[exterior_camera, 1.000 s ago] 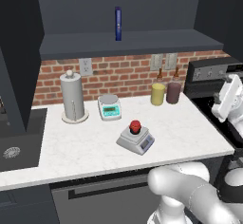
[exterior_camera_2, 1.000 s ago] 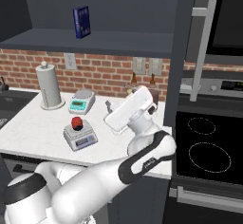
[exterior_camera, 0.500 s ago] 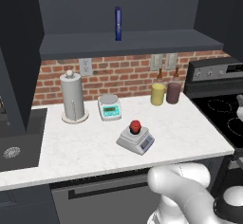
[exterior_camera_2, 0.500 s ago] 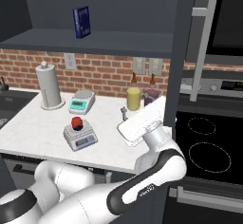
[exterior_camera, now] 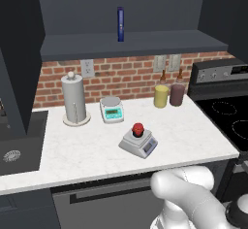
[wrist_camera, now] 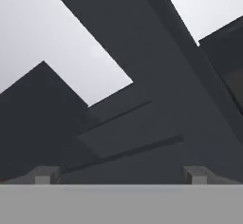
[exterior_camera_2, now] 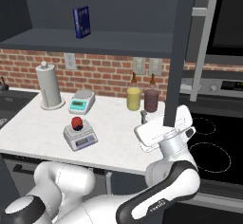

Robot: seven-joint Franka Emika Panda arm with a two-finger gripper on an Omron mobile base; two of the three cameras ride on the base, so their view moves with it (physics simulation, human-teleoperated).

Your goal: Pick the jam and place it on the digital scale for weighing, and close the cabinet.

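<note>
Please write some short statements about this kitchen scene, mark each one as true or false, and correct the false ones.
1. The jam sits on the digital scale. True.
2. The gripper holds the jam. False: its jaws stand open with nothing between them, and the jam is on the scale.
3. The cabinet door is closed. False: it stands open, edge-on, right of the shelf.
4. A blue box stands on the cabinet shelf. True.
5. The paper towel roll lies flat on the counter. False: it stands upright on its holder.
</note>
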